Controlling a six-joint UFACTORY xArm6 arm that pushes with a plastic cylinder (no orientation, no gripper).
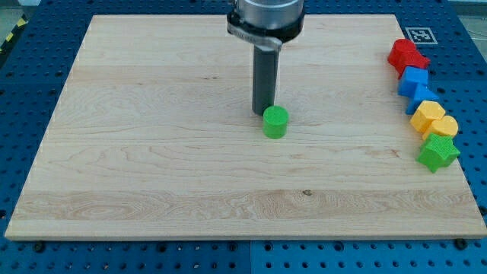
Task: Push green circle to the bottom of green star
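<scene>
The green circle sits on the wooden board a little right of the view's middle. My tip stands just at its upper left, touching or nearly touching it. The green star lies at the view's right edge of the board, at the lower end of a column of blocks, far to the right of the green circle and slightly lower.
Above the green star a column runs up the right edge: two yellow blocks, two blue blocks, and red blocks. The wooden board lies on a blue perforated table. A marker tag sits at top right.
</scene>
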